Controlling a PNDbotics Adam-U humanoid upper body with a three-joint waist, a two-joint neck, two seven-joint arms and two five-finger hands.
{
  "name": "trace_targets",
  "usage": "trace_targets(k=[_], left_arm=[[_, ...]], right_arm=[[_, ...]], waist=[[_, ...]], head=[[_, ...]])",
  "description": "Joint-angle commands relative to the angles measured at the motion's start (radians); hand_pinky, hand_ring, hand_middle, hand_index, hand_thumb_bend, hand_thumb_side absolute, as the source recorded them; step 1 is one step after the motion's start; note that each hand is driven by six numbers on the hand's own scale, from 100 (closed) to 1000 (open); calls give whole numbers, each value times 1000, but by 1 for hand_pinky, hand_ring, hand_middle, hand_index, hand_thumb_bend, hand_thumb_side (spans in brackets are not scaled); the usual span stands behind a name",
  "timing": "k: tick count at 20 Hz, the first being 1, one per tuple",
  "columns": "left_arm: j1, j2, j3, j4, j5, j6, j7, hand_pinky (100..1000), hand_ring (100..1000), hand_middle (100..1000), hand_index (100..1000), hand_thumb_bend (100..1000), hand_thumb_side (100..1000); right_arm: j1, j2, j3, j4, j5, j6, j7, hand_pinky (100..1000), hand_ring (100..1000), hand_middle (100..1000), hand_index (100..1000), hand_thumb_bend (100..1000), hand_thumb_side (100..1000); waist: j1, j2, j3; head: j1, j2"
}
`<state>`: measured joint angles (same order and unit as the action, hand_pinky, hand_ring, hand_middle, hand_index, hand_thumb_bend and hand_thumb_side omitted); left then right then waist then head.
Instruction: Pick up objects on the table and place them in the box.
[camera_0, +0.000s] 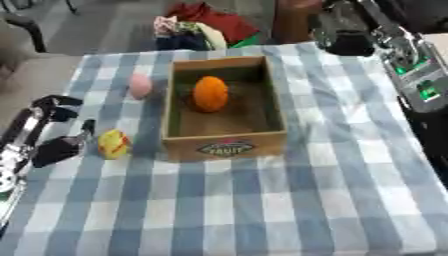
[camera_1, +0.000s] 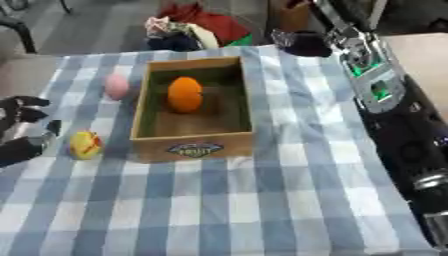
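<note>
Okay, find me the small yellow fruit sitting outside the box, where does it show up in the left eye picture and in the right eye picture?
Left eye view: the yellow fruit lies at lower left on the checked cloth, left of the box's front corner, beside the left hand.
Right eye view: the same fruit sits nearer the picture's left edge, again left of the front corner.
Shared landmark: the wooden box holding the orange fruit.

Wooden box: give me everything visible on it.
The wooden box is an open-topped rectangular crate of light brown wood, upright on the blue-and-white checked tablecloth. Its near wall carries an oval label. The inside looks dark, and one orange fruit sits toward the far end. Neither hand touches it.
</note>
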<state>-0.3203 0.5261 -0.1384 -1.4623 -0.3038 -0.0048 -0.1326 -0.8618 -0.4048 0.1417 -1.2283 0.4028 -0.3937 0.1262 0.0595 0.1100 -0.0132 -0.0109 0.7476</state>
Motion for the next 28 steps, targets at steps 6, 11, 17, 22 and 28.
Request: trace_targets(k=[6,11,17,22,28], left_arm=[[-77,36,-66,84,-220,23,-112,750,714,753,805,462,100],[-107,21,-85,137,-333,37,-109,672,585,597,705,357,100],[-143,0,-80,177,-349,78,39,588,411,382,476,248,100],[-194,-4,-46,197,-289,113,164,588,395,360,447,188,100],[-305,51,-16,236,-242,107,191,600,407,372,457,186,100]], right_arm=[[-13,-20,-4,-33,-21,11,13,680,867,690,893,100,158],[-11,-19,-4,-33,-21,10,14,680,867,689,892,100,161],[-7,-16,-1,-38,-25,10,17,680,866,687,891,100,162],[-2,-17,6,-53,-39,5,23,680,865,680,885,100,162],[13,-24,36,-76,-51,-9,50,663,813,540,682,100,177]], waist=[[-1,-16,-7],[-3,-15,-11],[-5,-15,-15],[-7,-16,-22],[-5,-19,-44]], head=[[8,0],[10,1],[11,2],[15,3],[24,1]])
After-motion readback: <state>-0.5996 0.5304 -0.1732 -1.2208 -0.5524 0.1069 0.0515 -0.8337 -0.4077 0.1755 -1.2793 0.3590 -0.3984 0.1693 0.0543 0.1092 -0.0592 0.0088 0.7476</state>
